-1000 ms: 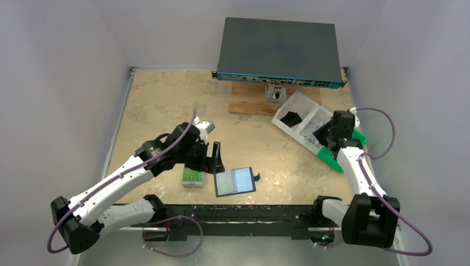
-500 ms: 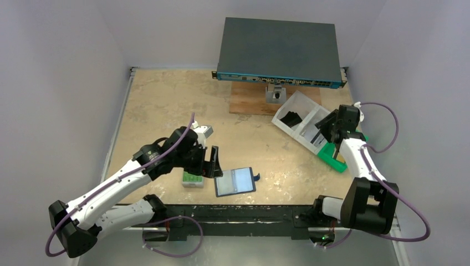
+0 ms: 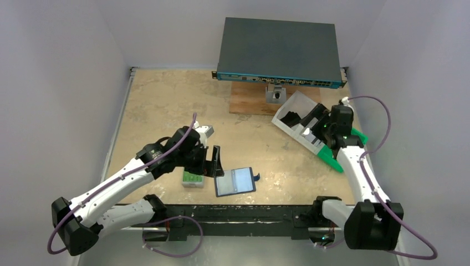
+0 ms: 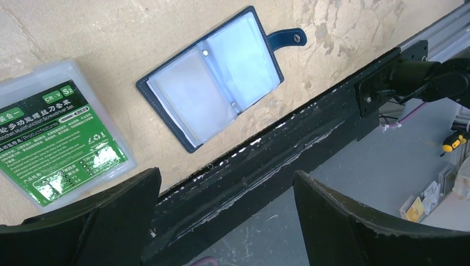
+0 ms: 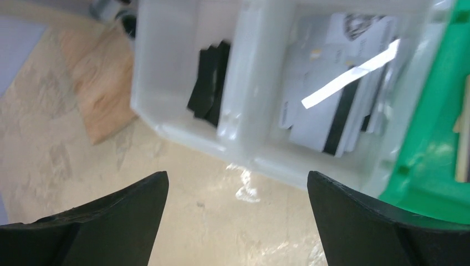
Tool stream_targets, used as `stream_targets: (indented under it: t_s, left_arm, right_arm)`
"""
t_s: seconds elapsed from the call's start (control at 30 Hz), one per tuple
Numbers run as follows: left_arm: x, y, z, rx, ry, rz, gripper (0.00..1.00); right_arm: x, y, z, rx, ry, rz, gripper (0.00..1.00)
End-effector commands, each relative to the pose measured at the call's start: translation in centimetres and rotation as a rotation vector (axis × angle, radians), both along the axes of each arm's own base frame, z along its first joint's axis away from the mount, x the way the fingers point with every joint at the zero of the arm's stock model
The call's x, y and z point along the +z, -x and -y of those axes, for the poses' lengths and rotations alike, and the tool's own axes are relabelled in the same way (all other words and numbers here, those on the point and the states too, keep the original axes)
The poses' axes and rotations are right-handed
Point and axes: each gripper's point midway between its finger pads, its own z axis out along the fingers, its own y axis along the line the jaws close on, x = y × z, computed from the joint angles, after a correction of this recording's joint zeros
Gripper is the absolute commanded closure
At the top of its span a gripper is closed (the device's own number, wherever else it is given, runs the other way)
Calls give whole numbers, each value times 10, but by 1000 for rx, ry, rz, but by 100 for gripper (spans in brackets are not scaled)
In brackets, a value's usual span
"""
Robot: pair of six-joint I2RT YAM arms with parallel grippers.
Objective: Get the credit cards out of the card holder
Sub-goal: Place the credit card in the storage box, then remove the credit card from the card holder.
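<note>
Change: right gripper jaws, shut a second ago, now stand wide apart above the white tray at 2 o'clock; I judge a card dropped there.
Credit cards: striped, in the compartment nearer the green bin.
Card holder: open flat at 6 o'clock; sleeves look empty, though glare hinders.
Left gripper: jaws apart, empty, beside the holder.
Obstruction: green-labelled case, at the holder's 9 o'clock.

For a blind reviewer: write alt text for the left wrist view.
A navy card holder lies open on the tan table, clear sleeves up. A green-labelled case lies beside it; the open left gripper frames the foreground.
</note>
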Motion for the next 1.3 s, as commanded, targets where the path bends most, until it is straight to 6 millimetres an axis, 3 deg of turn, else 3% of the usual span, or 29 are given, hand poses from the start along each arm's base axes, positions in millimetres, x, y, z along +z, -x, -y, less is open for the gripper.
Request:
stream_targets:
  t_s: [0.0,0.2,0.43,0.67,0.87,1.07,1.27]
  left_arm:
    - [-2,-9,-3,56,-9,15,6]
    - [-13,-16,-18,148,-48,3,3]
    - [-27,-17,-41,222,-103,-4,3]
    - [-34,-17,-51,268,-129,-24,2]
    - [-32,-20,-55,328,-126,-33,2]
    - [-30,-22,-58,346,-128,-21,2]
    - [-31,-21,-58,352,-125,-23,2]
  right_arm:
    - [3,20,-45,117,8,0,1]
    - [5,44,-103,224,-70,14,1]
    - [0,80,-165,392,-107,-9,8]
    - [-10,123,-251,599,-90,-57,23]
    - [-35,156,-315,757,7,-119,41]
    - [-63,170,-347,835,93,-181,42]
    - [-85,174,-354,859,138,-223,44]
